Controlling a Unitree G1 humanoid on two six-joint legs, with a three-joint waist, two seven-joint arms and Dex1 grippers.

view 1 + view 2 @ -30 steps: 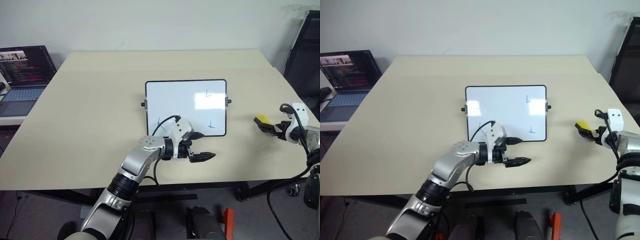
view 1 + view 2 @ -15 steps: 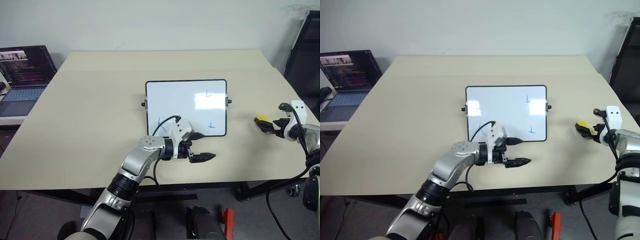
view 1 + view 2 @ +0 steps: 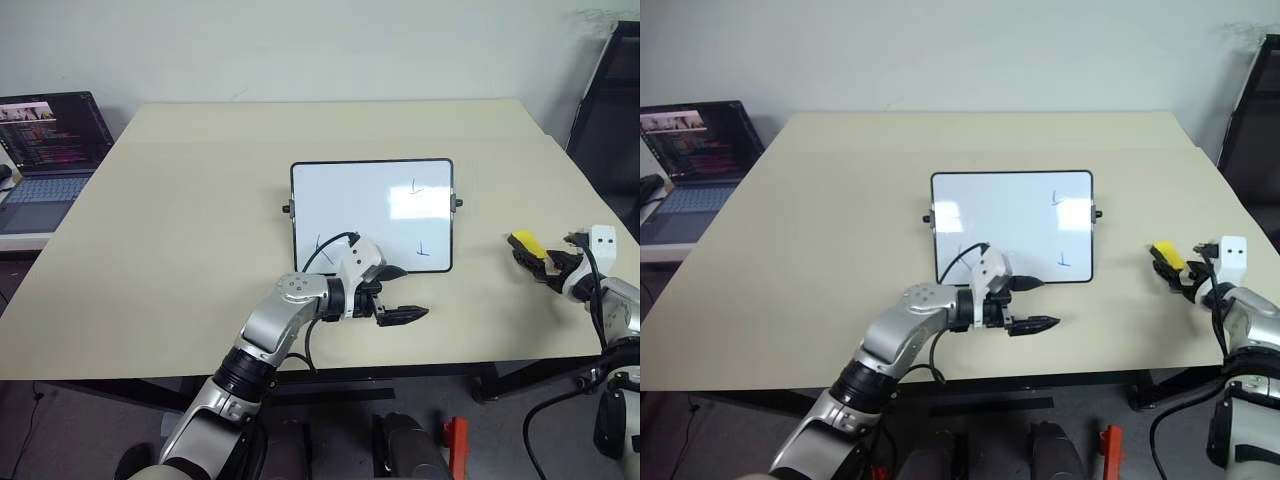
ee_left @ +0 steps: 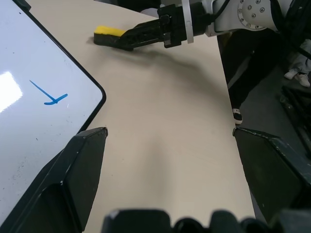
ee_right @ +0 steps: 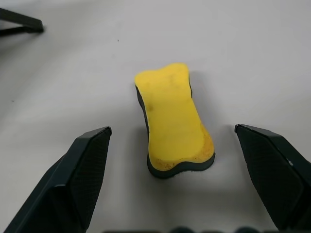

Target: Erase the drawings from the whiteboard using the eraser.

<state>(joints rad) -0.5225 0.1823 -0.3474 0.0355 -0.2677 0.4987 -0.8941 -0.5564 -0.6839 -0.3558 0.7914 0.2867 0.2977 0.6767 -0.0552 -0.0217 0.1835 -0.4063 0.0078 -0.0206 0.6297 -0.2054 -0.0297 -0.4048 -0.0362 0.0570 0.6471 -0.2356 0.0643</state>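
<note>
The eraser (image 3: 524, 242) lay flat on the table (image 3: 180, 230) at the right of the head-camera frame, well apart from the whiteboard (image 3: 372, 213), which sat at frame centre. The eraser's long axis ran diagonally, from upper left toward lower right, so its near end pointed at the right gripper (image 3: 543, 264). In the right wrist view the eraser (image 5: 173, 119) showed as one yellow, bone-shaped block on a dark base, lying lengthwise between the two black fingers (image 5: 82, 165), which stood spread wide on either side without touching it. That gripper was released, holding nothing.

The whiteboard lay with its long axis across the frame, a small black knob at each short side. Three drawings (image 3: 417, 187) were countable on it: one angle shape in the upper right of the board, one near its lower right, and one at the lower left, partly hidden by the left arm.

The left gripper (image 3: 402, 314) hovered just below the board's lower edge, pointing toward frame right, its fingers (image 4: 73, 165) parted and empty. One laptop (image 3: 45, 150) stood at the far left of the frame.
</note>
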